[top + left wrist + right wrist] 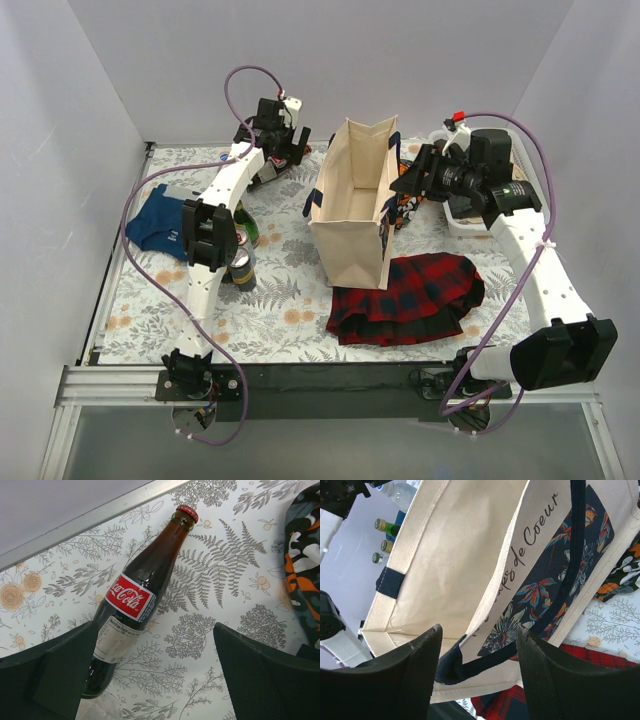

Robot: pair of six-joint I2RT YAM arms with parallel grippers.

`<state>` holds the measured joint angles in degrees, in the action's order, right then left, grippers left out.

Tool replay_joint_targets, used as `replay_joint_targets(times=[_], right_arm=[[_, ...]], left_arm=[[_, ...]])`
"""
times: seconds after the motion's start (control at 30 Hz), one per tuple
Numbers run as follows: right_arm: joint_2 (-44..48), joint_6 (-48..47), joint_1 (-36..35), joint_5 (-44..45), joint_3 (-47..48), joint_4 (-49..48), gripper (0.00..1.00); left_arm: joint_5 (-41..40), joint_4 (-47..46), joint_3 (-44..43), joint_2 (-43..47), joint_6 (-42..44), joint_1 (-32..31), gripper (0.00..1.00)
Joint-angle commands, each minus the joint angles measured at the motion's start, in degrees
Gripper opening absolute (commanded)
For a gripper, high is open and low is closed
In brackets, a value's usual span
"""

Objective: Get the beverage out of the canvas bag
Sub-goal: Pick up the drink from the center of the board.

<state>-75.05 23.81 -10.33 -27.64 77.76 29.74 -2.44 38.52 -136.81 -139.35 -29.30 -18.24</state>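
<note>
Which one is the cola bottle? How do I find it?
Start at the tall cream canvas bag in the middle, then look left to the left gripper. Under it a Coca-Cola bottle lies flat on the fern-print cloth. Unlike the standing bottles nearby, it has a red cap and label.

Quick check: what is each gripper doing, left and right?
Left gripper: open, empty, above the lying Coca-Cola bottle.
Right gripper: open, fingers either side of the canvas bag wall.

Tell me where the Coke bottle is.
Left wrist view: the Coke bottle lies flat on the floral cloth under the open left gripper, near the back rail.
</note>
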Motion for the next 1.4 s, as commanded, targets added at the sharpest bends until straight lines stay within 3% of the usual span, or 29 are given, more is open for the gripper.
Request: replay_joint_targets(times=[0.0,0.37,1.37], right_arm=[[-0.28,0.09,-0.31,-1.80,-0.50,-2.84,0.67],[-0.45,0.27,-0.31,-3.21,-1.29,-3.28,0.67],[-2.47,1.24,-0.31,-6.29,-2.78,-5.13,0.66]], left_arm=[[-1.34,-1.43,-0.38,-0.22,1.35,-0.39,0.98],[-6.35,-4.16,-0.65,-3.56,2.14,-0.39,0.98],[-4.24,-7.50,-3.46,-9.45,1.97,0.84,0.98]])
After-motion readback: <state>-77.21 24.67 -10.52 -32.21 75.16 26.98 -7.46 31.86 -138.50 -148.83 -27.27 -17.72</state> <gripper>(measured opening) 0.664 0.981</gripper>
